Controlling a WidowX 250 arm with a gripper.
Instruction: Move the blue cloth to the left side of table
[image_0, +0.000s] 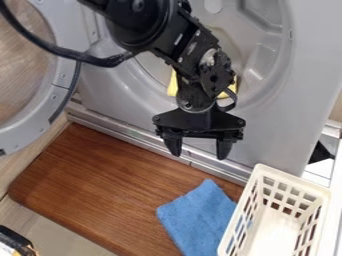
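On the wooden board (100, 185), beside the plastic basket (293, 178), the blue cloth (197, 217) looks light and limp, best pinched up near its middle; the gripper (199, 155) hangs spread, empty.

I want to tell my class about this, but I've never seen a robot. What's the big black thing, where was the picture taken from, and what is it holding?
The big black thing is a robot arm. It comes in from the top of the picture, and at its end is a gripper, which works a bit like your hand. Its two fingers are apart, and it holds nothing.

There is one picture, from a camera looking down at a slant.

On the brown table lies a blue cloth, right beside a white basket with holes in its sides. Behind is a grey machine, perhaps a washing machine, with its round door open. Something yellow is behind the arm.
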